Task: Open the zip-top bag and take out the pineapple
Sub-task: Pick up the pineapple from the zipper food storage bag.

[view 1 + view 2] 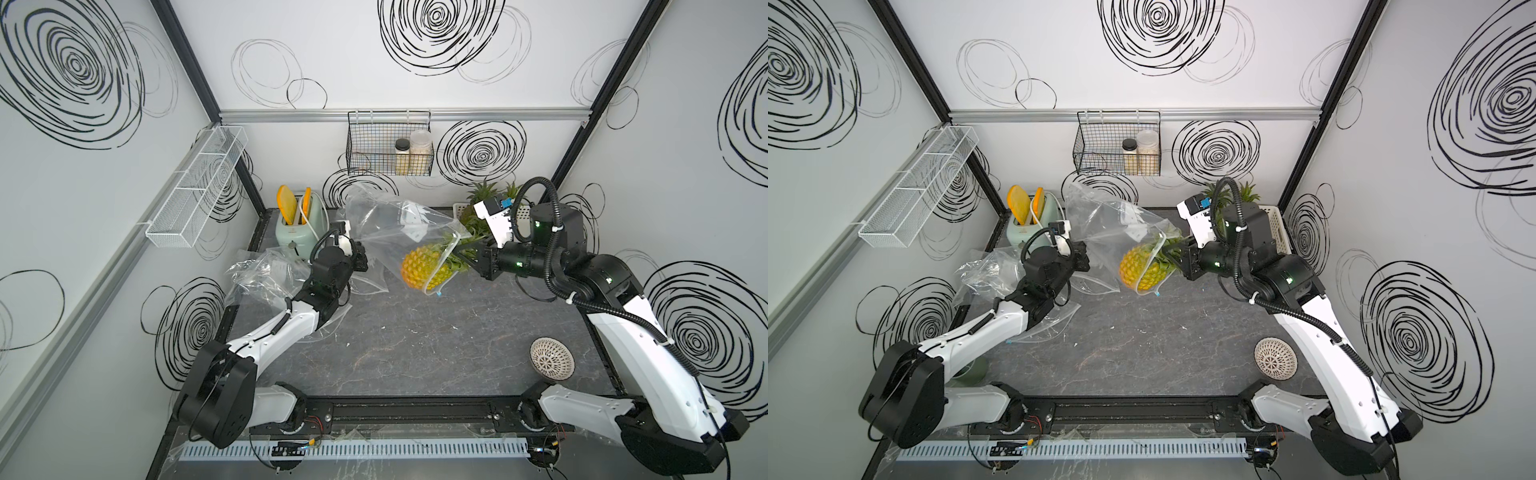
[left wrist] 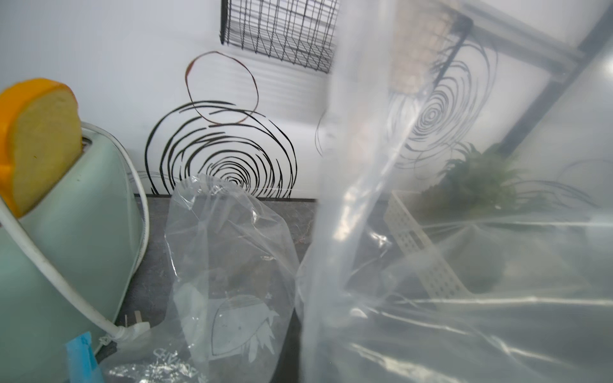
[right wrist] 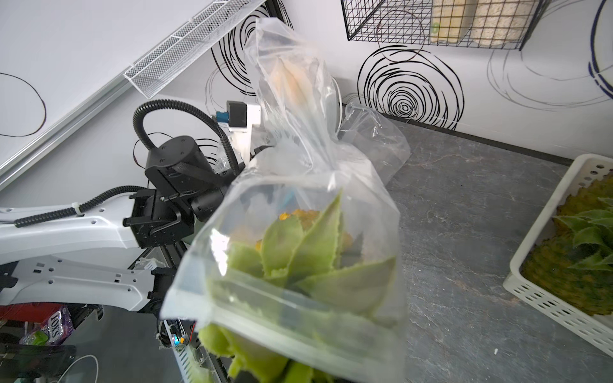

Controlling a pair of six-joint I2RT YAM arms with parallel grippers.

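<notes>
Above mid-table | left claw clamps zip-top bag | right claw clamps pineapple crown past bag's open edge

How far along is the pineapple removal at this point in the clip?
Done: the zip-top bag is open, its mouth slack around the fruit. In hand: the left gripper pinches the bag's far end, while the right gripper grips the pineapple by its crown, with some leaves past the mouth. Left: the yellow body sits partly inside the bag and must come fully free.
</notes>
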